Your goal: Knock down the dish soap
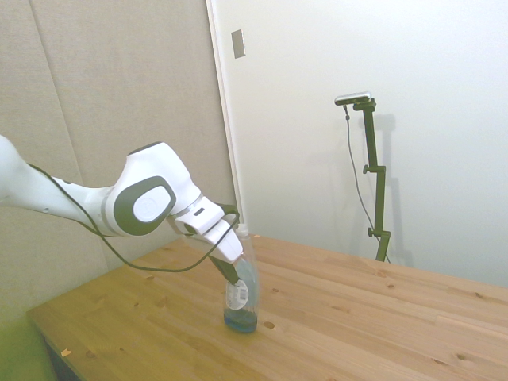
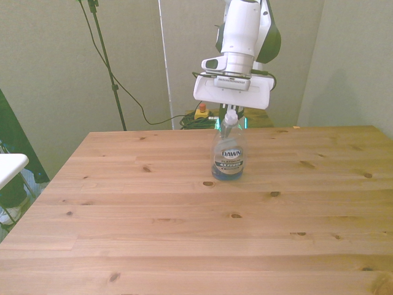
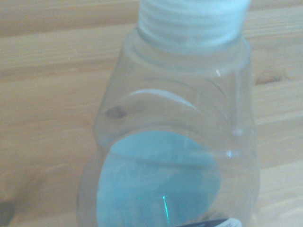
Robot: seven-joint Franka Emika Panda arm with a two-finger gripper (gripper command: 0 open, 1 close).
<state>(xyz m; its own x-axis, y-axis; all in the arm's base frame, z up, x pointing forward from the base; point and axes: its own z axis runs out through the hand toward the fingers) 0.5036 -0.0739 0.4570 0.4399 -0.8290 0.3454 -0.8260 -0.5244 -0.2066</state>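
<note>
Standing upright: slim clear dish soap, wooden table.

I'm working in a bare lab room: plain walls surrounding my wooden table, cables trailing behind me.

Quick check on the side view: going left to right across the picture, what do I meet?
White arm reaching in from the left → dish soap standing upright on the table, with the arm's end right against its upper part → bare tabletop out to the right edge.
</note>
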